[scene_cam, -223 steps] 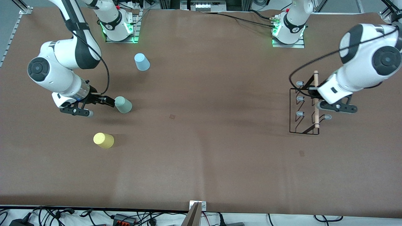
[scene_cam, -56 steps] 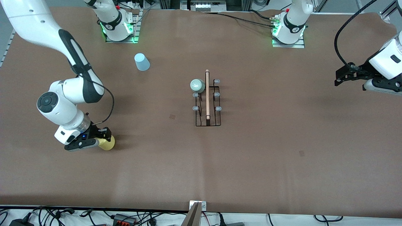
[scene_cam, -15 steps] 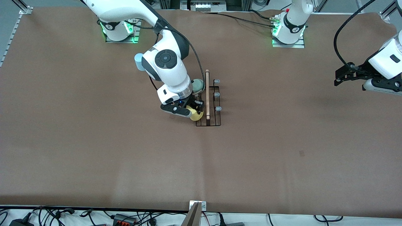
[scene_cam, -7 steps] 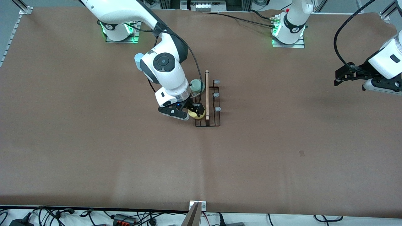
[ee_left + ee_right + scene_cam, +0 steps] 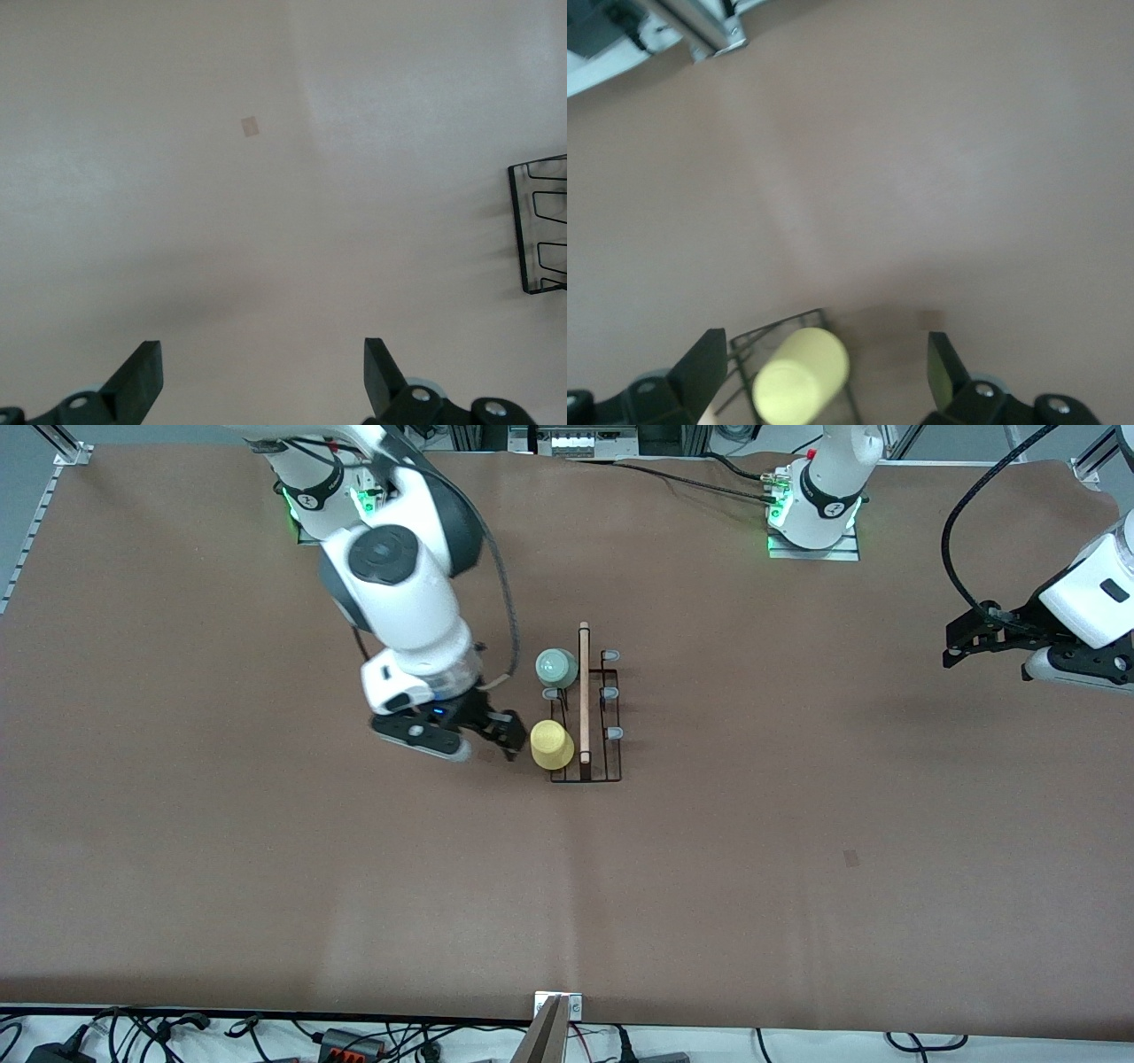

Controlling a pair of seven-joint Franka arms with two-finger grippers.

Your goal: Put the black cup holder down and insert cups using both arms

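Note:
The black cup holder (image 5: 584, 691) stands mid-table, its wooden rod running toward the front camera. The pale grey-green cup (image 5: 555, 666) sits upside down on the peg farthest from the camera on the right arm's side. The yellow cup (image 5: 552, 745) sits upside down on the peg nearest the camera on that side. My right gripper (image 5: 485, 742) is open and empty, just beside the yellow cup toward the right arm's end. In the right wrist view the yellow cup (image 5: 802, 376) and holder wire (image 5: 780, 323) show between the open fingers of the right gripper (image 5: 826, 356). The light blue cup is hidden by the right arm.
My left gripper (image 5: 992, 654) waits open and empty above the table near the left arm's end. The left wrist view shows it (image 5: 261, 361) over bare brown table, with an end of the holder (image 5: 540, 226) at the picture's edge. Both arm bases stand along the table's edge farthest from the camera.
My right gripper has let go of the yellow cup, which now rests on its peg. The gripper has drawn back toward the right arm's end. My left gripper has opened and risen.

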